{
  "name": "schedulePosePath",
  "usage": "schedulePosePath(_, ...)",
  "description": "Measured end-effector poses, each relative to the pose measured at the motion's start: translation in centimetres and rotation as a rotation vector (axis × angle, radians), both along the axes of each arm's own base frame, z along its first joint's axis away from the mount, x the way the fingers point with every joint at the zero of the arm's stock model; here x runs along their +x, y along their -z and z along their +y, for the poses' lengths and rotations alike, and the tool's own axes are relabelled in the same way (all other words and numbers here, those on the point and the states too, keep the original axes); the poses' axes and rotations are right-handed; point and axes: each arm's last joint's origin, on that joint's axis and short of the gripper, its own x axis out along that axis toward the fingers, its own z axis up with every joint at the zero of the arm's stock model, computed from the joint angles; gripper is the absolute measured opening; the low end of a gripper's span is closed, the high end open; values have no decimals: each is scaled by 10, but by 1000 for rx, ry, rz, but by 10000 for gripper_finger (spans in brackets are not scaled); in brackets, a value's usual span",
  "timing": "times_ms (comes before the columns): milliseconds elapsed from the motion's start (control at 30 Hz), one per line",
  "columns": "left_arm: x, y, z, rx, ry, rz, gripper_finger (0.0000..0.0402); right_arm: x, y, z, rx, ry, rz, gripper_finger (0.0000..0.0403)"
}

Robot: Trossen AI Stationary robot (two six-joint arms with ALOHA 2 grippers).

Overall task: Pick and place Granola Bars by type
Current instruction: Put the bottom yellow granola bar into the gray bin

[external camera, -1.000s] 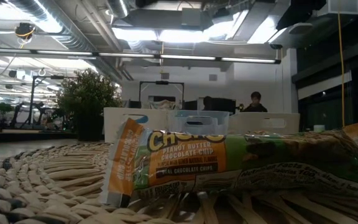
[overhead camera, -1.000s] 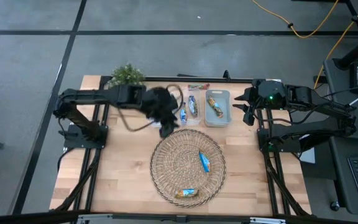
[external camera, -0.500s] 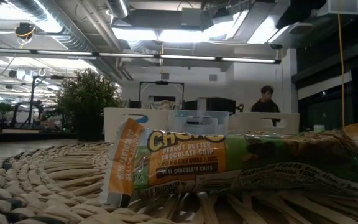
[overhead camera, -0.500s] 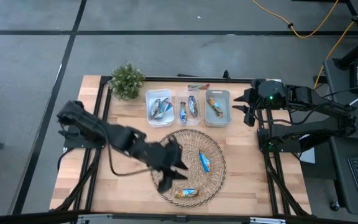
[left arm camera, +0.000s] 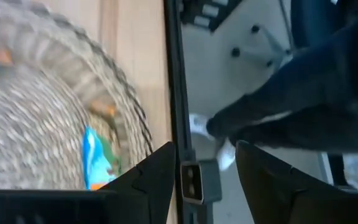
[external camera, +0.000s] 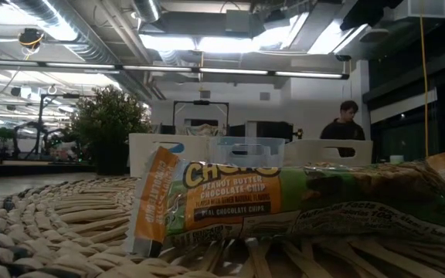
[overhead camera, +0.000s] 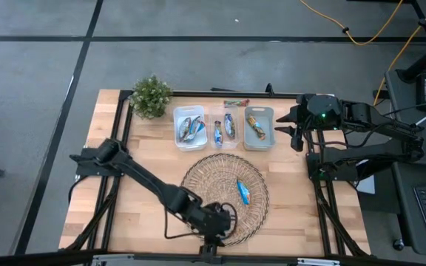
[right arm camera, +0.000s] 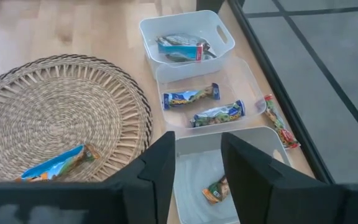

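Left gripper point(overhead camera: 224, 219) is well above the near rim of the wicker tray point(overhead camera: 198, 177), at the table's front edge, with its arm stretched diagonally across the table. In the left wrist view its two fingers point(left arm camera: 148, 180) stand apart with nothing between them; past them a mostly light-blue bar point(left arm camera: 98, 158) lies on the tray weave just beside the rim. From above this bar is hidden under the gripper. The low view shows it close up as a peanut-butter bar point(external camera: 284, 201), green on this side, lying flat on the weave, long axis across the picture.

A second bar, blue point(overhead camera: 242, 191), lies on the tray's right half, long axis running roughly front to back, a little apart from the left gripper and toward the bins.

Sorted stock: the left bin point(overhead camera: 177, 140) holds blue bars, the middle bin point(overhead camera: 212, 112) holds two bars, the right bin point(overhead camera: 270, 112) holds one brown bar point(overhead camera: 256, 127). One loose bar point(overhead camera: 236, 103) lies on the table behind the bins.

Right gripper point(overhead camera: 296, 127) waits beside the right bin, fingers apart and empty.

Governing relation: the near bar lies directly beneath the left gripper, so the left arm is by far the nearer. A grasp probably calls for the fingers to straddle the bar's short width, so wrist rotation should be set against its long axis before closing.
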Motion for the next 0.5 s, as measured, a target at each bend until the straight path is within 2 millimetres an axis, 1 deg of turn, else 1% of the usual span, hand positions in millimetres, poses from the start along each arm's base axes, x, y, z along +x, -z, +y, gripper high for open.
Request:
schedulePosePath(100,0,18,-7,24,7,54,167,0,0,0,14,12,-4,133)
schedulePosePath(200,1,33,-8,40,-15,130,180,0,0,0,21,17,-6,133)
schedulePosePath(267,-1,37,-5,55,-31,172,192,0,0,0,28,23,-8,133)
schedulePosePath(400,3,42,1,92,-46,181,222,0,0,0,39,32,-11,133)
schedulePosePath(500,6,43,5,92,-58,175,244,0,0,0,39,32,-11,133)
